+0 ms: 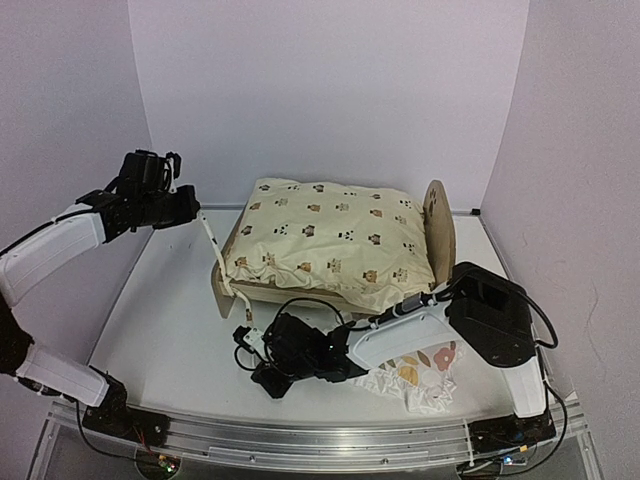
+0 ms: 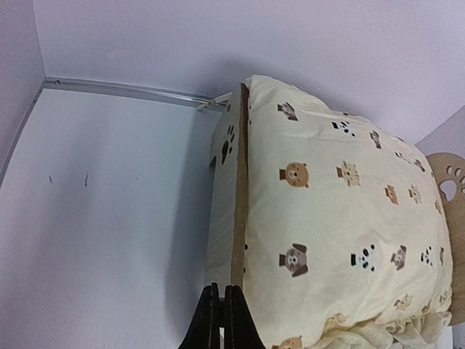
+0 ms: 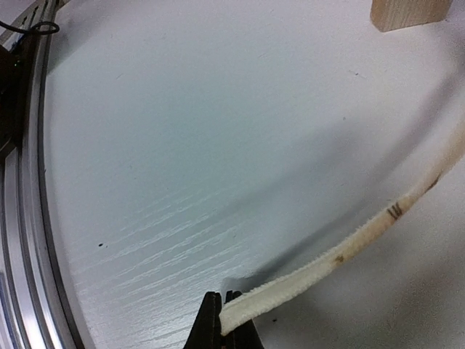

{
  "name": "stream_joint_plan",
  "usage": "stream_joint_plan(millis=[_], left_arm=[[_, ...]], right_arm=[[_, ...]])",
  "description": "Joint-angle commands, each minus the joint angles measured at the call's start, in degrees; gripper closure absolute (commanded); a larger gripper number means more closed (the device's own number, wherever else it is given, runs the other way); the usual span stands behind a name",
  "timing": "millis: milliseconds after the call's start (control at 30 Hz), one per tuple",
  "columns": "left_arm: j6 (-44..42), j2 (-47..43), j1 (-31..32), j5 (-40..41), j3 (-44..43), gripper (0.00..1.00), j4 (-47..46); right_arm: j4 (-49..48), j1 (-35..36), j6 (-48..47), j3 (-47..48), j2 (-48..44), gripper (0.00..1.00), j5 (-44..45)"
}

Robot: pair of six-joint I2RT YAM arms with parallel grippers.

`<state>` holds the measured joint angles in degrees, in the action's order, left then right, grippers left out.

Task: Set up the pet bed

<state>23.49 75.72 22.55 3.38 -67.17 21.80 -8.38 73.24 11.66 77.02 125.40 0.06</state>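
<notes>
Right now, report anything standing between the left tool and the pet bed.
Nothing visible does. The left tool is shut on a cream strap, which runs from it down to the footboard of the pet bed.

No words or numbers can be read here. The cushion (image 1: 325, 240) shows only little animal pictures. Dark marks on the cream strip (image 3: 349, 247) are too blurry to read
</notes>
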Motion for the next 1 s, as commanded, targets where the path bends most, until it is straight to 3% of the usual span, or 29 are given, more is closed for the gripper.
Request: stream_joint_plan(millis=[0, 100, 133, 333, 500, 633, 767, 967], left_arm=[[3.0, -6.7, 0.5, -9.8, 8.6, 1.0, 2.6], [4.9, -12.6, 2.9, -7.7, 14.4, 1.0, 5.1], [5.5, -14.8, 3.5, -7.8, 16.0, 1.0, 6.0], [8.9, -20.7, 8.5, -12.2, 25.5, 1.0, 5.8], [12.7, -18.2, 15.9, -13.2, 28.0, 1.0, 4.0], [12.8, -14.0, 16.9, -13.9, 30.3, 1.0, 2.6], [12.9, -11.3, 17.4, -14.3, 31.9, 0.98, 0.4], [12.6, -12.6, 17.5, -10.9, 30.5, 0.8, 0.6]], right_arm=[[1.8, -1.0, 0.3, 4.3, -0.3, 1.0, 3.6], [3.8, -1.5, 0.1, 6.1, -0.4, 0.96, 4.7], [4.2, -1.7, -0.1, 6.2, -0.6, 0.91, 4.7], [5.2, -1.9, -1.3, 6.0, -3.2, 0.78, 4.9], [7.7, -1.9, -2.5, 4.7, -6.8, 0.6, 6.3], [8.4, -1.9, -2.5, 1.7, -10.7, 0.47, 7.2], [9.3, -1.9, -2.6, -1.2, -14.8, 0.41, 9.0], [13.3, -1.9, -3.8, -4.2, -20.5, 0.35, 15.4]])
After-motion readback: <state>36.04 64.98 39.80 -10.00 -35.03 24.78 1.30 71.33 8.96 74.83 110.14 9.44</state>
